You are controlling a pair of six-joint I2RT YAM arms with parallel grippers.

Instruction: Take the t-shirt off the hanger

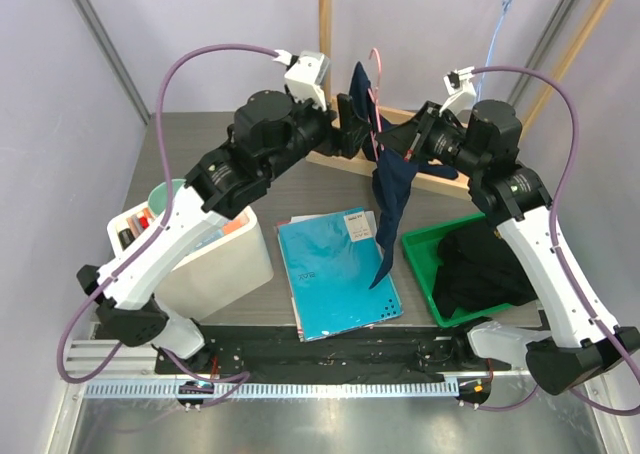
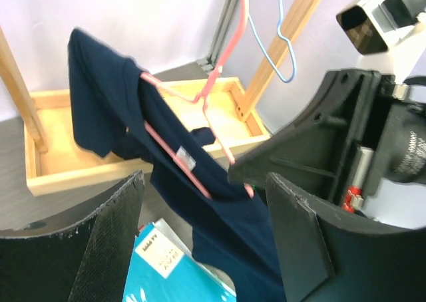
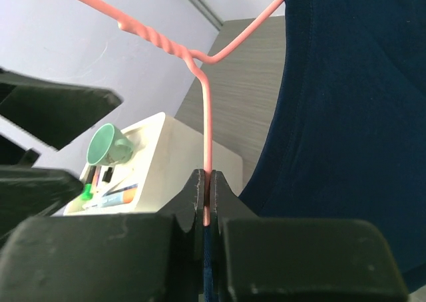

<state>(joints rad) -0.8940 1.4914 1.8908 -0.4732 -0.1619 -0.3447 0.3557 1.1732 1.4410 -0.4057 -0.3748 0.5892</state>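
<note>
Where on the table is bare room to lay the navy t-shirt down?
Bare grey tabletop lies back-left, between the white plastic bin and the wooden rack base. A narrow strip separates the teal folder from the green plastic tray. The middle is crowded.

The left arm (image 1: 185,229) and right arm (image 1: 545,249) rise from their bases at the near edge and bend inward, so that the wrists face each other high in the middle. The left gripper (image 1: 352,124) points right, its jaws wide apart and its padded fingers (image 2: 113,242) gripping nothing. The right gripper (image 1: 398,146) points left, its jaws pressed together on the thin wire of the hanger (image 3: 207,122).
</note>
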